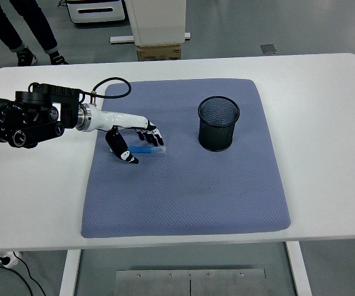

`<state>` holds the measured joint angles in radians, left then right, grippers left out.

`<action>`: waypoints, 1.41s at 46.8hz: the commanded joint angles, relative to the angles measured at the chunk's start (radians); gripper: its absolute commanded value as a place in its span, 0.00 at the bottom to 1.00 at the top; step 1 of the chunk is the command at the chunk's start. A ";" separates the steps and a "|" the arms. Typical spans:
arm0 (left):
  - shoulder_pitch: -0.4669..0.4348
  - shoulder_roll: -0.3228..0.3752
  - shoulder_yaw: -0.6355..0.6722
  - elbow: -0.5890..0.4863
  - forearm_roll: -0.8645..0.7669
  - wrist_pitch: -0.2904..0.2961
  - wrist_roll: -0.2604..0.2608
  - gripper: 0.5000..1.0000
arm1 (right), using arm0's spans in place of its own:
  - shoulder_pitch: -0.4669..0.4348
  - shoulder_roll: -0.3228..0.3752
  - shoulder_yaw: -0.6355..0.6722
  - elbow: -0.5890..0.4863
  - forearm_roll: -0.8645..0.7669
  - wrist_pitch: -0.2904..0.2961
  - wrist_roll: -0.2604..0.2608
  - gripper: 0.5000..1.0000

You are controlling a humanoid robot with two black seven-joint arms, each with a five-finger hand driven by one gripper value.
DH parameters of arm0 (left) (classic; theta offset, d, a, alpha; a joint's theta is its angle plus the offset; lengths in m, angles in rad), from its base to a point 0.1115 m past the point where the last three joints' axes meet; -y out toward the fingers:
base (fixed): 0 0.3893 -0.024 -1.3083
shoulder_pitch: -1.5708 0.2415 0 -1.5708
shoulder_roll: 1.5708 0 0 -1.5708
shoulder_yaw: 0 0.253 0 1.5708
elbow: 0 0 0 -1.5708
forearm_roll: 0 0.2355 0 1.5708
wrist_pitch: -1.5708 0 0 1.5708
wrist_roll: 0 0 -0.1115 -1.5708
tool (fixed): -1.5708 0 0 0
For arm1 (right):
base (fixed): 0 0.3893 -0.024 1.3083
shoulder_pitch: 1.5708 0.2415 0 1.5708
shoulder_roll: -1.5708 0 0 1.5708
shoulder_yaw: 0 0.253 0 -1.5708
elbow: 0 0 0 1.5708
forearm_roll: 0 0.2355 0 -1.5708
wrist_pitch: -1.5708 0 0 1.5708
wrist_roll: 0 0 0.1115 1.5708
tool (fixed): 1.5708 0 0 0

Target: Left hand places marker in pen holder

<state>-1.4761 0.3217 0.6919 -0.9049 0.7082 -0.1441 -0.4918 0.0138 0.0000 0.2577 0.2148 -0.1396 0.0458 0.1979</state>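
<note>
Left hand (pixel 133 137) reached in from the left over the blue mat (pixel 183 160), fingers curled down over the blue marker (pixel 148 150), thumb on its near side; a firm grip could not be told. Marker lay flat on the mat, well left of the black mesh pen holder (pixel 218 123), which stood upright. Person's legs (pixel 23 28) at top left

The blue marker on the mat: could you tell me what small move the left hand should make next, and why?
Probably close the fingers. The left hand is curled over the blue marker, thumb and fingertips either side, but the marker lies flat on the blue-grey mat, left of the black mesh pen holder.
</note>
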 commanded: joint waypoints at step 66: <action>0.013 -0.029 0.017 0.024 0.117 0.061 0.045 0.22 | 0.000 0.000 0.000 0.000 0.000 0.000 0.000 1.00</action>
<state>-1.4649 0.2946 0.7087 -0.8805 0.8245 -0.0828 -0.4462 0.0138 0.0000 0.2577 0.2147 -0.1396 0.0466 0.1979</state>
